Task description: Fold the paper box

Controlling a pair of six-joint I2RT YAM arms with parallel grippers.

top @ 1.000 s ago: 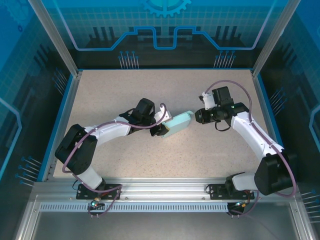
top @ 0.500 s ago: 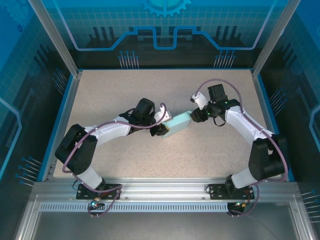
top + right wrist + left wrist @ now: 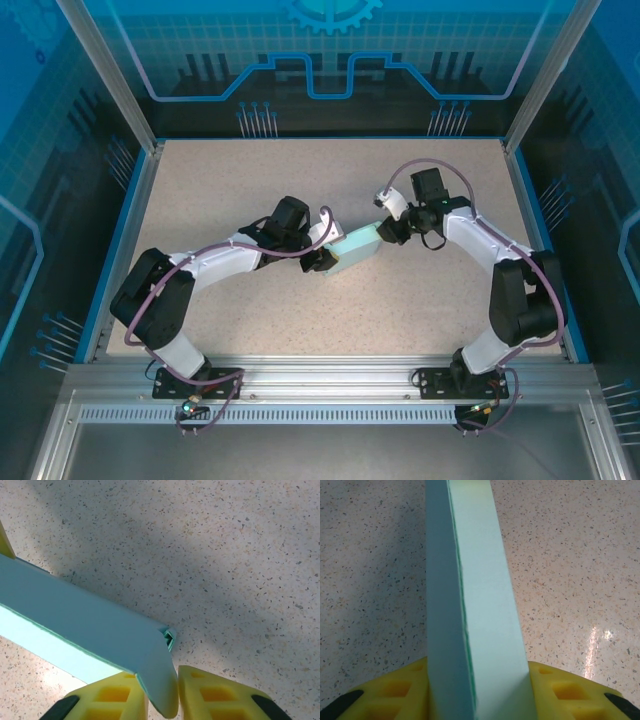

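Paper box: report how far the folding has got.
Done: the paper box looks creased into a slim sleeve. In hand: the left gripper clamps one end and the right gripper is about to pinch the flap at the other end. Left: that flap is not yet tucked in.

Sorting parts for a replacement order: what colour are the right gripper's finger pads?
Yellow, clearest in the right wrist view, pads either side of the paper box's flap.

speckled beige table (image 3: 250,190), blue-edged
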